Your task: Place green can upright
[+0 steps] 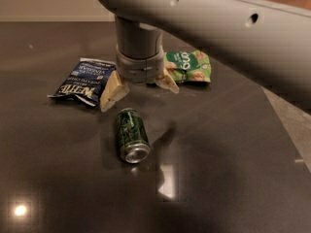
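So the arm [218, 23] is this chunky smooth tube, plain light grey with a matte plastic look, and it has two small dark round holes [252, 18] sunk into its side. It feeds into a darker grey round wrist [138, 40] with a stepped collar ring at the bottom. The gripper [141, 89] sits upper middle of the view, low over the dark table [233, 169]. Its two fingers [112, 93] are cream-coloured wedges that taper to blunt tips and are splayed well apart. No cables or labels showing.
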`<state>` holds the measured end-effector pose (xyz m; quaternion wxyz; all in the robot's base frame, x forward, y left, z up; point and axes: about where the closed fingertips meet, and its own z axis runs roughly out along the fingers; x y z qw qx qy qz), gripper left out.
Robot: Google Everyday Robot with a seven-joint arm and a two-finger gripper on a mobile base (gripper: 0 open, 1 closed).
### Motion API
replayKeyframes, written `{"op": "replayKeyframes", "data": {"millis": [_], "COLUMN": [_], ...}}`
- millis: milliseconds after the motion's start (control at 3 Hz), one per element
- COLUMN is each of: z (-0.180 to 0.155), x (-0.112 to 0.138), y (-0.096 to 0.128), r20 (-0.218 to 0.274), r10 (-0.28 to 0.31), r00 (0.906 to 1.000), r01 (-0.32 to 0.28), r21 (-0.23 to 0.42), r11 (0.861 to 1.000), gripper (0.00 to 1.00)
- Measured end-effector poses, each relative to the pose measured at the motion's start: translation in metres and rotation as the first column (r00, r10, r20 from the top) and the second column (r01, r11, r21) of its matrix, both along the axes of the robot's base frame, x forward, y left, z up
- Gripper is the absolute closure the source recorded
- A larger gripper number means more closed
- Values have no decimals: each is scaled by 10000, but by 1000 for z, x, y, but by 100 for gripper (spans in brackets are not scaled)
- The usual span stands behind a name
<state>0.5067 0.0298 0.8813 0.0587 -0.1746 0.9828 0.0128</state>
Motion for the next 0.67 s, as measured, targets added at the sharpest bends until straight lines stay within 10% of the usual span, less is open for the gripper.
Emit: {"op": "replayKeyframes", "data": {"millis": [667], "z": [-31], "x": [-18], "y": [11], "r20": [-801], "r10": [-516], "r00": [9955], "r01": [527], "r21": [119], "r11": [9985], "gripper": [0]}}
